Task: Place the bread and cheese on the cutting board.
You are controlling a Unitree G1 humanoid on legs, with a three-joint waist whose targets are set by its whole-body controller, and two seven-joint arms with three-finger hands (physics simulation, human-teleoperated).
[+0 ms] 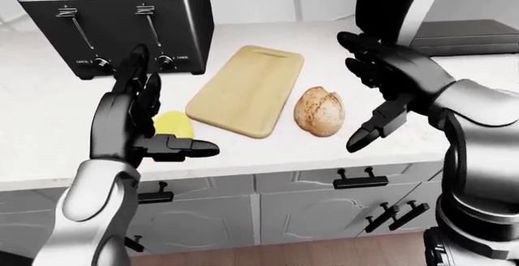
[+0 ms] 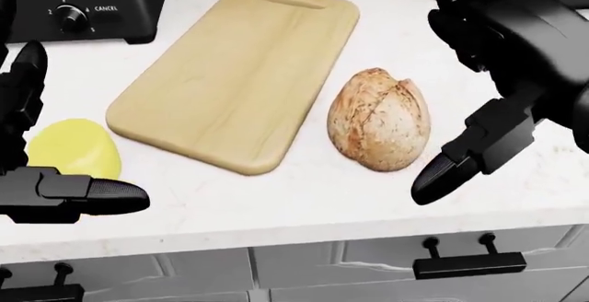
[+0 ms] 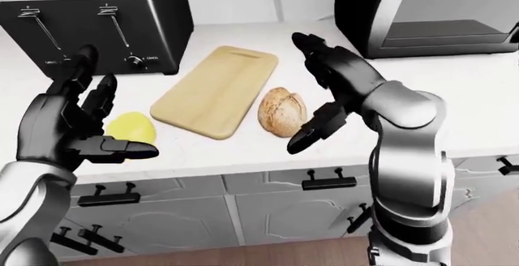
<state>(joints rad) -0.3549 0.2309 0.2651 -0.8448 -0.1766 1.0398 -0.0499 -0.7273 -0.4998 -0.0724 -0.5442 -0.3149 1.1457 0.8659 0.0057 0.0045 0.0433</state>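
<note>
A bare wooden cutting board (image 2: 237, 69) lies slantwise on the white counter. The round brown bread loaf (image 2: 380, 128) rests on the counter just right of the board's lower end. The yellow cheese (image 2: 75, 148) lies left of the board's lower corner. My right hand (image 2: 478, 74) hovers open above and right of the bread, thumb tip low beside it, touching nothing. My left hand (image 1: 142, 126) hangs open above the cheese, partly covering it in the left-eye view, and holds nothing.
A black toaster (image 1: 126, 19) stands at the upper left, close to the board's top. A dark oven-like appliance (image 3: 426, 10) sits at the upper right. The counter edge (image 2: 276, 236) runs along the bottom, with grey drawers and black handles (image 2: 469, 264) below.
</note>
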